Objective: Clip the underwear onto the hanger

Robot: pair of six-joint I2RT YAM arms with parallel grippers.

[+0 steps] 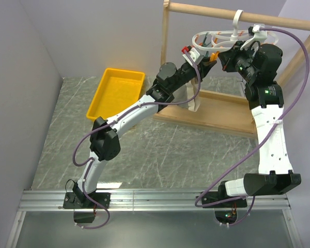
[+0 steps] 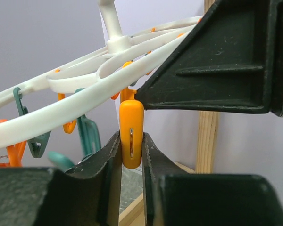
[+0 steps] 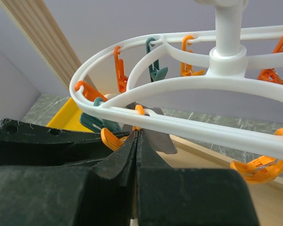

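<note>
The white ring hanger hangs by its hook from the wooden bar, with orange and teal clothespins below it. My left gripper is shut on an orange clothespin under the ring, one finger on each side. My right gripper is right beside it, with its jaws pressed together. A grey flap of the underwear sticks out past its fingertips, just under the ring. The rest of the underwear hangs below my left arm, beige waistband lowest.
The wooden rack has a top bar, side posts and a flat base board on the marble table. A yellow tray lies at the back left. Grey walls close in the left and the back.
</note>
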